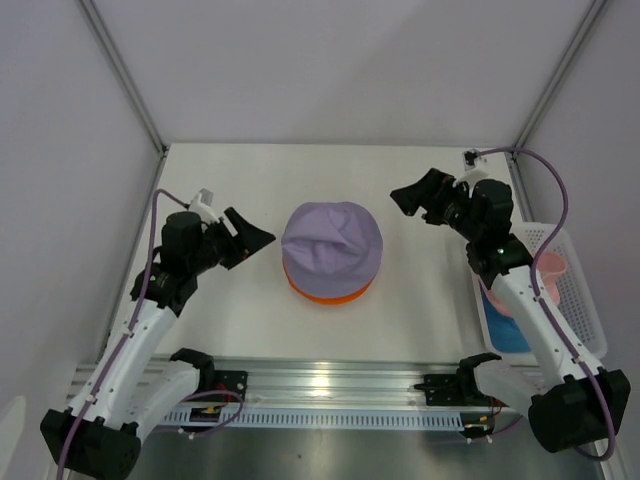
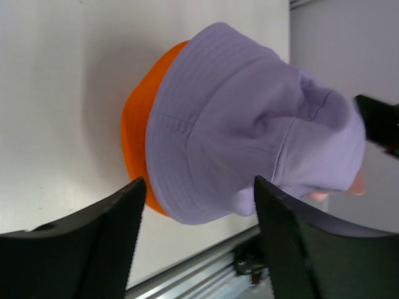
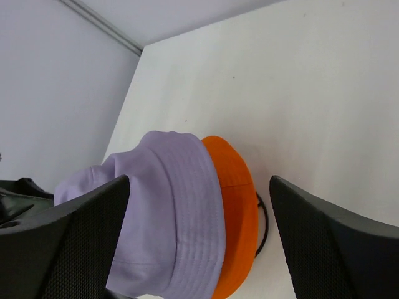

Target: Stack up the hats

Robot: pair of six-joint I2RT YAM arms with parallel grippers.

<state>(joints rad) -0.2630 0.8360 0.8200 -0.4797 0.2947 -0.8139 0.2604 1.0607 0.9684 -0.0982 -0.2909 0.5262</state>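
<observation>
Left fingers and right fingers gape wide, empty, purple hat capping orange hat; next, I judge, reaching for the stacked hats.

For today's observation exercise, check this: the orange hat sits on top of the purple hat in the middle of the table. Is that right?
No. The purple hat sits on top of the orange hat, as the top external view shows. The pair is indeed in the middle of the table.

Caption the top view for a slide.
Purple hat stacked on orange hat, open left tool and open right tool flanking it.
</observation>
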